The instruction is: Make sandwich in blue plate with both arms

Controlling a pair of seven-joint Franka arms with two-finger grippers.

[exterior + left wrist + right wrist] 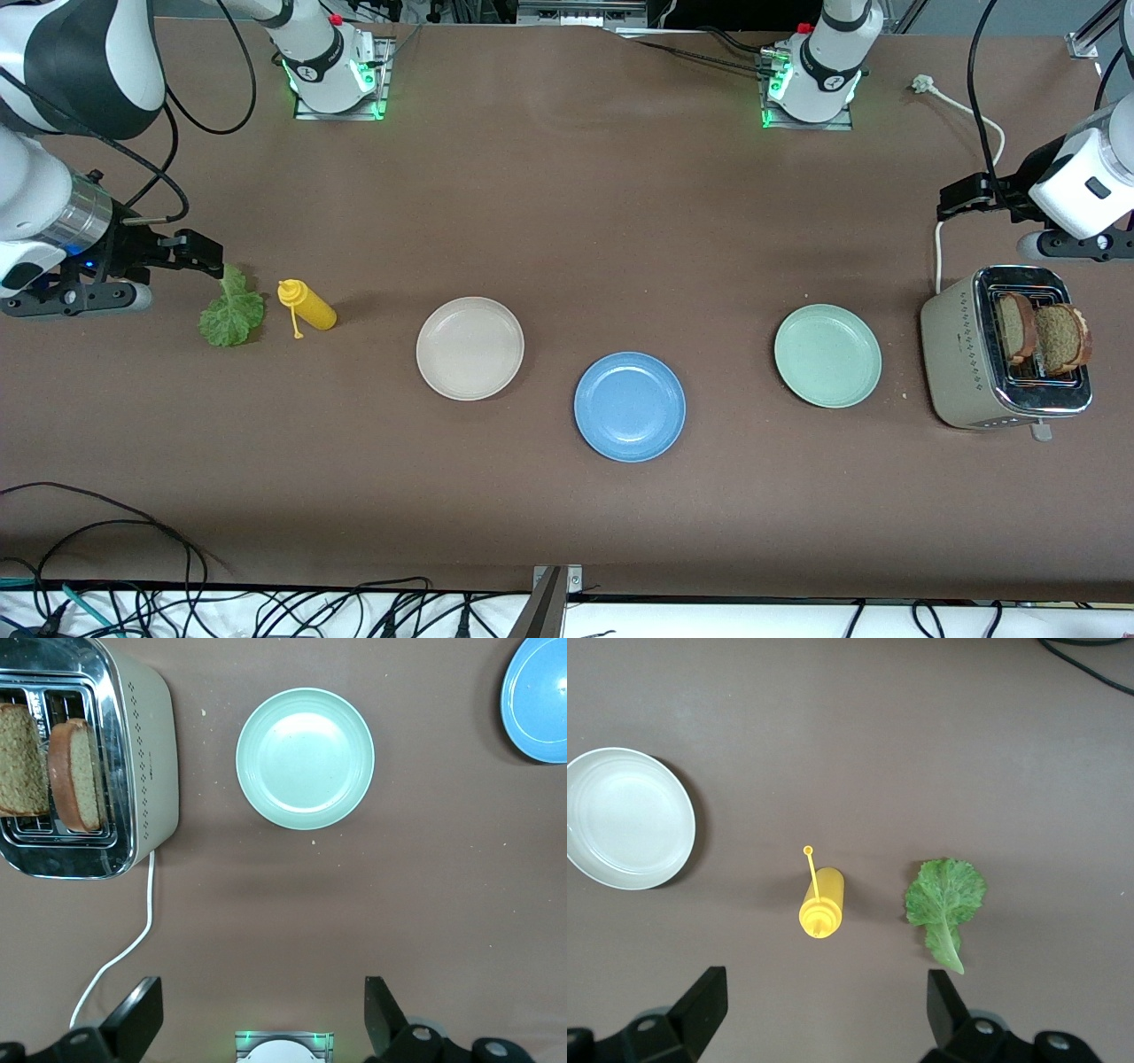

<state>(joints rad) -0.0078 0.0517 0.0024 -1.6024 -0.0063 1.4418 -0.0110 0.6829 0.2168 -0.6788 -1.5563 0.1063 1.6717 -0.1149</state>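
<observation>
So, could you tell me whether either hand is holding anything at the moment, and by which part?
Nothing is held. The left hand hangs open near the toaster; the right hand hangs open near the lettuce leaf.

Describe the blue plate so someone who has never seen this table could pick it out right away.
On the brown table, three round plates lie in a loose row between a yellow squeeze bottle and a toaster. The blue plate is the middle one, nearest the front camera. It alone is medium blue; the off-white plate and the mint-green plate are pale.
</observation>
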